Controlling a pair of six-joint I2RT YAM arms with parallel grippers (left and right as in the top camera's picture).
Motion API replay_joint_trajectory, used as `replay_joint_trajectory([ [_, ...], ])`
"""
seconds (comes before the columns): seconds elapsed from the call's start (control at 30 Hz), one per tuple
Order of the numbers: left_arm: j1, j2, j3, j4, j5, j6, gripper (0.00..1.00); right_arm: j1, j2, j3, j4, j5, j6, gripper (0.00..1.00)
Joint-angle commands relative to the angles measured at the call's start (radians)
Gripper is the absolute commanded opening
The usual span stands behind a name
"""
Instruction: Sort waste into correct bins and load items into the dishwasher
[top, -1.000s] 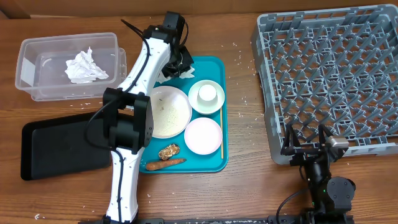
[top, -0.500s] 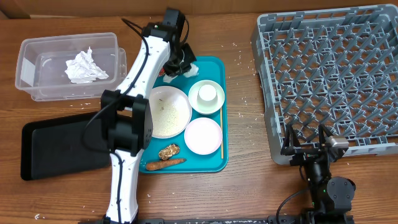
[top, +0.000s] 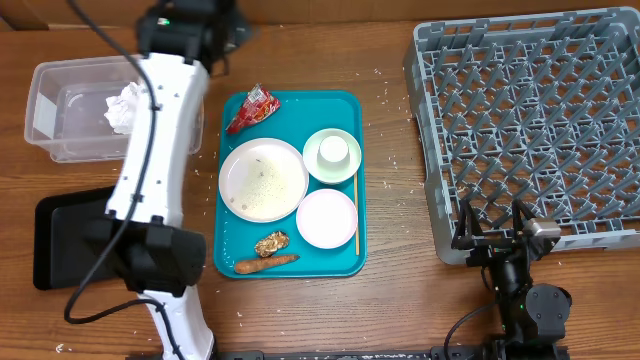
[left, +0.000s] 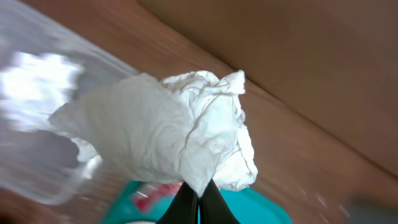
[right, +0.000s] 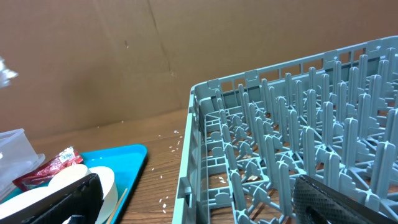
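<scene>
My left jaws clamp a crumpled white paper tissue (left: 180, 137), raised beside the clear plastic bin (top: 45, 110) at far left (ready, I judge, for dropping in); my right jaws rest apart.

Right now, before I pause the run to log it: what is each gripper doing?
Left gripper: shut on the crumpled white napkin.
Right gripper: open, holding nothing.
</scene>
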Motion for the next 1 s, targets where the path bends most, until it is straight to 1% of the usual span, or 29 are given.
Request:
replay_joint_trajectory([
  [0.0, 0.101, 0.023, -0.009, -0.008, -0.147, 0.027, 0.04, 0.007, -0.008, -0.010, 0.004, 0.002, -0.005, 1.00],
  [0.07, 0.149, 0.035, -0.014, -0.006, -0.148, 0.026, 0.04, 0.007, -0.008, -0.010, 0.004, 0.002, -0.005, 1.00],
  [0.1, 0.169, 0.041, -0.014, -0.006, -0.148, 0.026, 0.10, 0.007, -0.008, -0.010, 0.004, 0.002, -0.005, 1.00],
  [0.13, 0.185, 0.048, -0.014, -0.008, -0.144, 0.027, 0.34, 0.007, -0.008, -0.010, 0.004, 0.002, -0.005, 1.00],
  [0.17, 0.204, 0.055, -0.014, -0.011, -0.132, 0.027, 0.64, 0.007, -0.008, -0.010, 0.004, 0.002, -0.005, 1.00],
  [0.2, 0.219, 0.061, -0.014, -0.021, -0.116, 0.027, 0.86, 0.007, -0.008, -0.010, 0.004, 0.002, -0.005, 1.00],
  [0.23, 0.231, 0.067, -0.014, -0.034, -0.093, 0.027, 0.95, 0.007, -0.008, -0.010, 0.004, 0.002, -0.005, 1.00],
  [0.3, 0.249, 0.071, -0.014, -0.069, -0.005, 0.037, 0.98, 0.007, -0.008, -0.010, 0.004, 0.002, -0.005, 1.00],
  [0.37, 0.253, 0.072, -0.014, -0.086, 0.085, 0.082, 0.97, 0.007, -0.008, -0.010, 0.004, 0.002, -0.005, 1.00],
  [0.43, 0.248, 0.072, -0.014, -0.085, 0.188, 0.175, 0.91, 0.007, -0.008, -0.010, 0.004, 0.002, -0.005, 1.00],
  [0.47, 0.241, 0.072, -0.014, -0.085, 0.237, 0.228, 0.86, 0.007, -0.008, -0.010, 0.004, 0.002, -0.005, 1.00],
  [0.53, 0.224, 0.073, -0.014, -0.086, 0.321, 0.330, 0.85, 0.007, -0.008, -0.010, 0.004, 0.002, -0.005, 1.00],
  [0.6, 0.201, 0.073, -0.023, -0.093, 0.366, 0.398, 0.85, 0.007, -0.008, -0.010, 0.004, 0.002, -0.005, 1.00],
  [0.8, 0.100, 0.073, -0.124, -0.069, 0.384, 0.570, 0.86, 0.007, -0.008, -0.010, 0.004, 0.002, -0.005, 1.00],
  [0.83, 0.084, 0.073, -0.147, -0.058, 0.382, 0.594, 0.90, 0.007, -0.008, -0.010, 0.004, 0.002, -0.005, 1.00],
  [0.87, 0.069, 0.073, -0.175, -0.040, 0.379, 0.613, 0.98, 0.007, -0.008, -0.010, 0.004, 0.002, -0.005, 1.00],
  [0.9, 0.056, 0.073, -0.204, -0.016, 0.355, 0.613, 1.00, 0.007, -0.008, -0.010, 0.004, 0.002, -0.005, 1.00],
  [0.93, 0.043, 0.073, -0.246, 0.024, 0.301, 0.612, 1.00, 0.007, -0.008, -0.010, 0.004, 0.002, -0.005, 1.00],
  [0.97, 0.041, 0.073, -0.268, 0.050, 0.282, 0.609, 1.00, 0.007, -0.008, -0.010, 0.004, 0.002, -0.005, 1.00],
])
